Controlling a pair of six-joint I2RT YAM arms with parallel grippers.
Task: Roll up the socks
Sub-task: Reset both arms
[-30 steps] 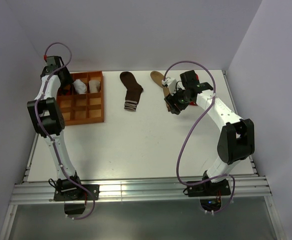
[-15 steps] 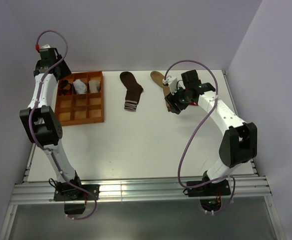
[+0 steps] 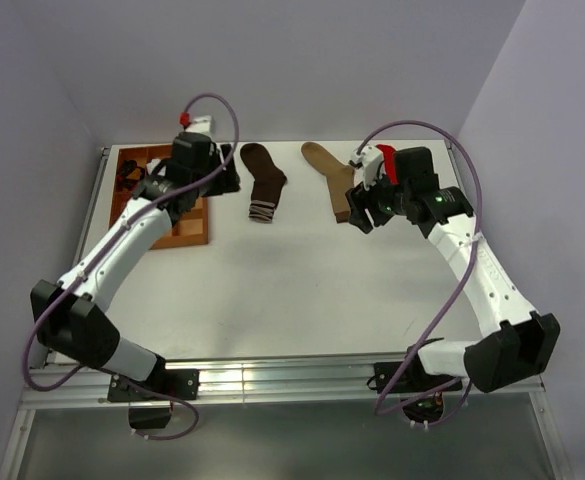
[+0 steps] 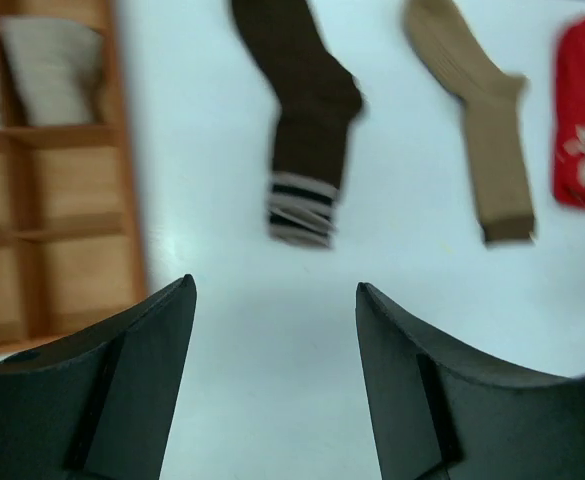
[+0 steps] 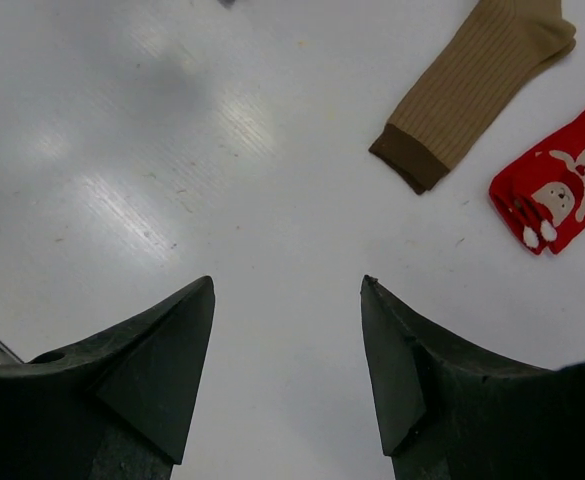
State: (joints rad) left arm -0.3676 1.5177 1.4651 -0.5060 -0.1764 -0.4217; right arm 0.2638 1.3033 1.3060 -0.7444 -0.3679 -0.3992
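**Both hands open and empty; three socks flat and unrolled**

The risks are judged first. The dark brown sock (image 4: 307, 110), the tan sock (image 4: 482, 130) and the red sock (image 5: 557, 195) are laid flat in a row along the far part of the desk (image 3: 292, 290), apart from one another but near; if neighbouring socks were approached by both arms at once, the wrists could be brought into contact. On the smooth desk a sock could be pushed along rather than rolled, should only the upper layer of its cuff be pinched; a loose roll would then be likely to spring open. The left arm is stretched across the tray (image 4: 127, 200); a low sweep could disturb the beige rolled sock (image 4: 52, 65) seated in one of its compartments.

The left hand (image 4: 274, 290) is held with its fingers wide apart; nothing is gripped or touched. It hangs over bare desk just short of the dark brown sock's striped cuff, beside the tray's edge. The right hand (image 5: 287, 282) is likewise spread wide and empty; bare desk is seen between its fingers, with the tan sock's cuff and the red sock lying ahead and off to one side.
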